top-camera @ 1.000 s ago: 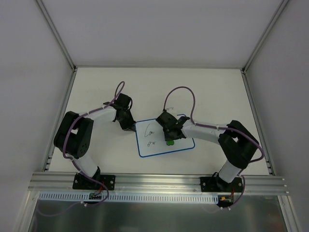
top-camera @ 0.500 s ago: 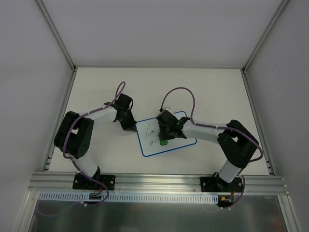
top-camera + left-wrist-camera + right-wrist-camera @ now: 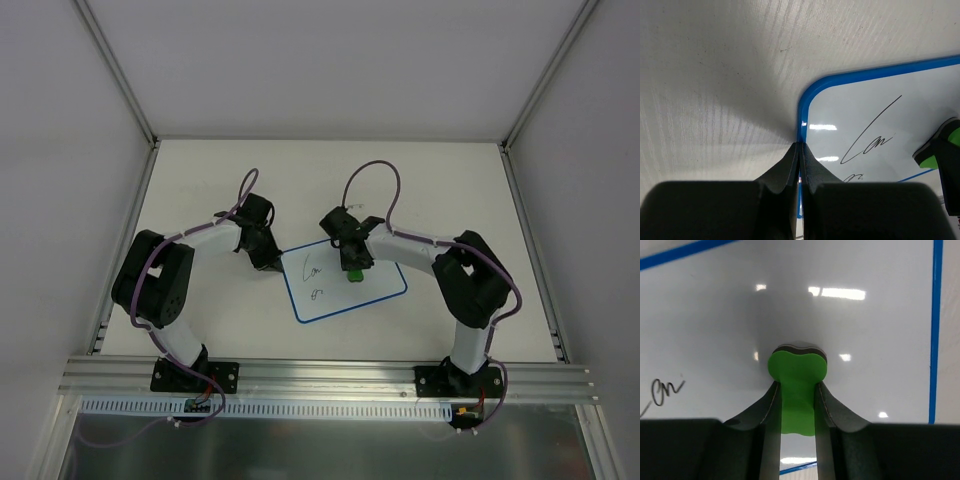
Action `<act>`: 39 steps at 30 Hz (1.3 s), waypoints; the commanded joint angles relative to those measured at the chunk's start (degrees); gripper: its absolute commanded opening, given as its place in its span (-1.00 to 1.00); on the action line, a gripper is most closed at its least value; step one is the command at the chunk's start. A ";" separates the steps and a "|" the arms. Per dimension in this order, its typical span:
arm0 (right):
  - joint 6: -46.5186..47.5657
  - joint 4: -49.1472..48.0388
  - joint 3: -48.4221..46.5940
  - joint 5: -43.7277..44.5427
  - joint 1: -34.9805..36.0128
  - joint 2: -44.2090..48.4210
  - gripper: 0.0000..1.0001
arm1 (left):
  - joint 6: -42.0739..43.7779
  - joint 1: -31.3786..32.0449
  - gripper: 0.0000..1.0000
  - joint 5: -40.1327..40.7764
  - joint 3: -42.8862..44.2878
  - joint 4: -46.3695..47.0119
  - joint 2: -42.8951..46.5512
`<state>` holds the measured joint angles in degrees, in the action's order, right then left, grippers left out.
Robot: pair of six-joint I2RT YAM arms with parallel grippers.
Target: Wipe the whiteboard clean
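The whiteboard (image 3: pixel 350 295), white with a blue border, lies tilted on the table between the arms. Dark scribbles (image 3: pixel 313 272) remain on its left part. My right gripper (image 3: pixel 352 262) is shut on the green eraser (image 3: pixel 354 273) and holds it flat against the board's middle. In the right wrist view the eraser (image 3: pixel 797 367) presses on the clean board (image 3: pixel 870 325), with a scribble (image 3: pixel 665 389) at the left. My left gripper (image 3: pixel 270 260) is shut, its tips resting on the board's blue left border (image 3: pixel 801 120). The left wrist view also shows the scribbles (image 3: pixel 871 142) and the eraser (image 3: pixel 941 150).
The white table (image 3: pixel 200 180) is bounded by aluminium frame rails (image 3: pixel 320 372) at the near edge and walls on the other sides. Purple cables (image 3: pixel 375 175) arch over both arms.
My right gripper has slid the eraser left across the board's lower middle, then up and right to its middle. The board has turned slightly. The left gripper has stayed on the border.
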<state>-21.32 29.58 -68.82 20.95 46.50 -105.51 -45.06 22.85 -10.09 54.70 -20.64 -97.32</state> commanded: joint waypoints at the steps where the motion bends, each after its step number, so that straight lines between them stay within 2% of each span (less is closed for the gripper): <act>1: 0.05 0.83 -6.22 -2.14 0.96 -5.39 -1.00 | -0.38 0.44 -1.00 1.83 -1.52 -1.77 -1.03; 10: 1.63 0.83 -18.10 -9.43 4.03 -16.55 -0.99 | -1.70 0.79 -1.00 1.21 -1.79 -1.24 -0.77; 20: 3.74 1.00 -22.59 -14.00 7.11 -19.73 -0.99 | -4.16 0.79 -1.00 2.70 -2.66 -0.54 0.11; 25: 2.95 1.09 -18.91 -13.57 7.38 -17.19 -0.99 | -5.48 0.62 -1.00 3.67 -2.49 -0.36 0.29; 31: 2.95 1.00 -10.21 -11.46 7.38 -11.05 -0.99 | -6.01 -0.61 -1.00 4.02 -1.96 -0.36 0.02; 34: 3.22 1.18 -5.20 -6.74 6.50 -6.92 -0.99 | -5.66 -1.05 -1.00 3.93 -1.61 -0.36 0.02; 39: 1.81 5.74 -2.90 0.31 1.93 -3.56 -1.00 | -5.30 -1.23 -1.00 3.23 -1.52 -0.36 -0.15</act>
<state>-18.87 25.39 -74.26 13.76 51.59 -110.06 -50.39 22.76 -9.61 53.74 -19.88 -96.73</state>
